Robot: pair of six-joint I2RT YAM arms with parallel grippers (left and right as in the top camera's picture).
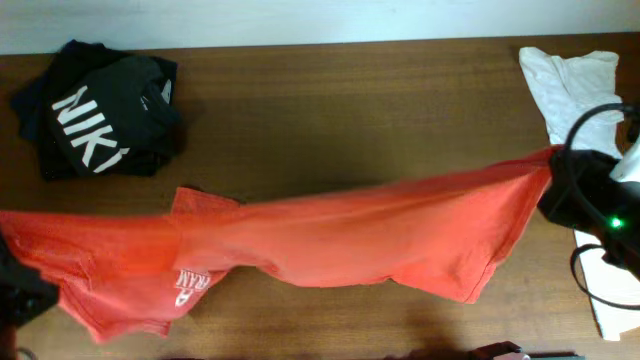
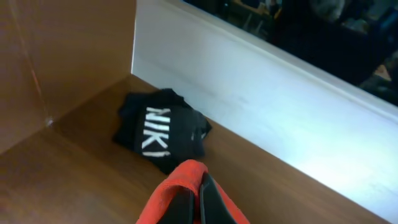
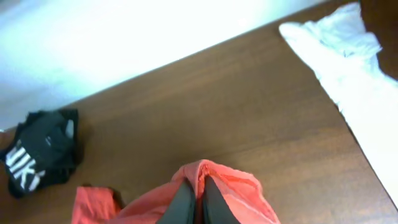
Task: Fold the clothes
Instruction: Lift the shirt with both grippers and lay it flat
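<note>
The orange-red T-shirt (image 1: 330,235) is stretched in the air across the table, left to right, with white lettering showing near its lower left. My left gripper (image 1: 15,285) is shut on the shirt's left end; in the left wrist view the cloth (image 2: 183,180) drapes over the closed fingers (image 2: 198,199). My right gripper (image 1: 560,185) is shut on the right end; in the right wrist view the cloth (image 3: 236,186) bunches round the closed fingers (image 3: 198,196).
Folded black shirts with white letters (image 1: 100,115) lie at the back left, also in the left wrist view (image 2: 161,130) and the right wrist view (image 3: 40,152). A white garment (image 1: 575,85) lies at the right edge. A pale wall (image 2: 261,87) runs along the back.
</note>
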